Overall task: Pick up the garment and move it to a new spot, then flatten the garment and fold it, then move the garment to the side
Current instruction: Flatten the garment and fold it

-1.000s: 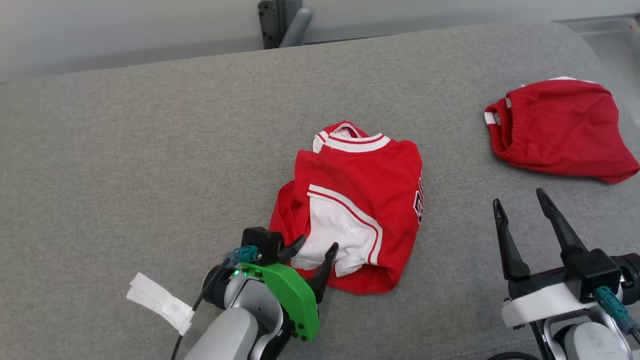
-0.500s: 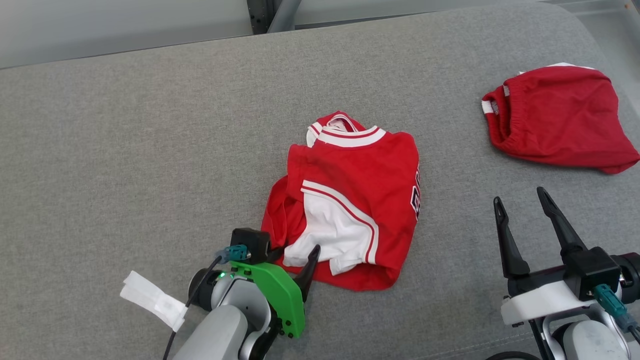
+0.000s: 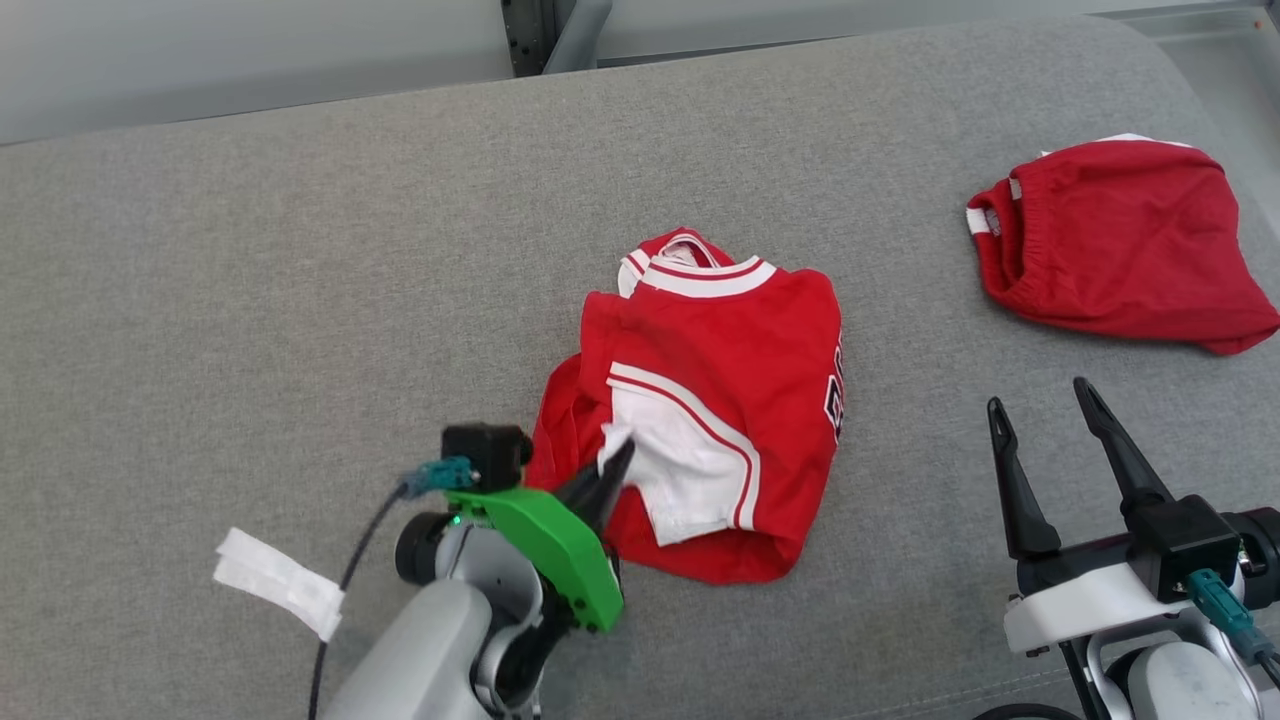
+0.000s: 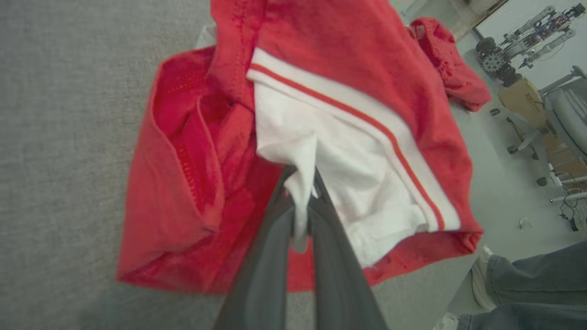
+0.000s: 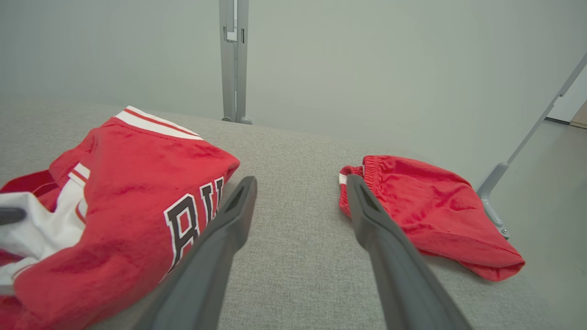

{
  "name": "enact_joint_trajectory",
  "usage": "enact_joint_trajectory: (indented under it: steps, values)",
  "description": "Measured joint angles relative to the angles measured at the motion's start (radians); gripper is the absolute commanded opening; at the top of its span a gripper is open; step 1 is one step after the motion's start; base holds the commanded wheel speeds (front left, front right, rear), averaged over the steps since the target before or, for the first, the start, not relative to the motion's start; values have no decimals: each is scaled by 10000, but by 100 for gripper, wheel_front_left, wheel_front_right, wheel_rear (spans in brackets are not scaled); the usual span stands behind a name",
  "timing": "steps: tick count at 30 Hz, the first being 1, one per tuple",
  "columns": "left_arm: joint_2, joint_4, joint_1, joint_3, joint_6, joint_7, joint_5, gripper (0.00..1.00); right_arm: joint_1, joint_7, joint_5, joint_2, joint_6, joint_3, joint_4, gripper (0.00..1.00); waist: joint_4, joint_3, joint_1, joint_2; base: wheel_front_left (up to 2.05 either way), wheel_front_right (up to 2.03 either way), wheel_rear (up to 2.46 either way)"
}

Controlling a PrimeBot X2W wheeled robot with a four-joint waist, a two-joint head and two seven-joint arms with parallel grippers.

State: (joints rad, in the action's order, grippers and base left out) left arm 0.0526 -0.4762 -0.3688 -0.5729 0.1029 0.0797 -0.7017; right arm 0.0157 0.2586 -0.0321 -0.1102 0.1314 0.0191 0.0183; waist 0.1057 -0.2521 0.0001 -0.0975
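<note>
the red jersey [image 3: 720, 400] lies crumpled in the middle of the head view on the grey tabletop [image 3: 300, 250]. its collar points to the top of the frame and its doubled-over hem to the bottom, so its long axis runs roughly up and down the picture.

the left gripper [image 3: 612, 462] comes in from the lower left. its fingers are pressed together on a tuck of the white panel [image 3: 690, 470] at the jersey's lower left edge. the left wrist view shows that white cloth drawn to a peak between the two dark fingers, while the red body spreads away above and to both sides. the whole garment therefore lies up and to the right of the pinch, and a lift would likely hang it from this one corner.

the right gripper [image 3: 1037, 395] sits at the lower right with its fingers spread and nothing between them, well apart from the jersey's right edge. it is the farther arm for now. the free right side with the black lettering is the part nearest it.

red shorts [image 3: 1110, 245] lie in the upper right, apart from the jersey.
</note>
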Motion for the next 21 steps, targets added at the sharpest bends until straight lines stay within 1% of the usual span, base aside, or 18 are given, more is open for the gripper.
enact_joint_trajectory:
  steps: [2,4,5,7,8,10,14,17,21]
  values:
    - [4,410,-253,422,0,-29,-418,0,-25,0,0,-23,0,46,27,100,-22,49,0,0,0,0,0]
    - [203,869,-583,961,-88,-29,-673,0,-110,0,0,-42,0,82,25,100,-59,119,0,0,0,0,0]
    - [401,1047,-773,1195,-155,27,-763,0,-135,0,0,-54,0,90,35,100,-85,155,0,0,0,0,0]
    - [974,1335,-1197,1666,-305,188,-892,0,-137,0,0,-96,0,48,52,100,-140,241,0,0,0,0,0]
    - [1639,1544,-1688,1941,-424,460,-759,0,-137,0,4,-134,0,-10,81,100,-188,335,0,0,0,0,0]
    - [2174,1720,-2199,2209,-512,755,-644,0,-136,0,10,-155,0,-44,109,100,-230,436,0,0,0,0,0]
    - [2821,1946,-3288,2732,-667,1329,-719,0,-129,0,23,-215,0,-134,142,100,-316,620,-1,0,0,0,0]
    - [3310,1848,-4138,3032,-780,1607,-706,0,-109,0,36,-215,0,-244,178,100,-374,712,0,0,0,0,0]
    - [3714,1670,-5193,3093,-853,1891,-435,0,-97,0,79,-221,0,-318,226,100,-391,811,-1,0,0,0,0]
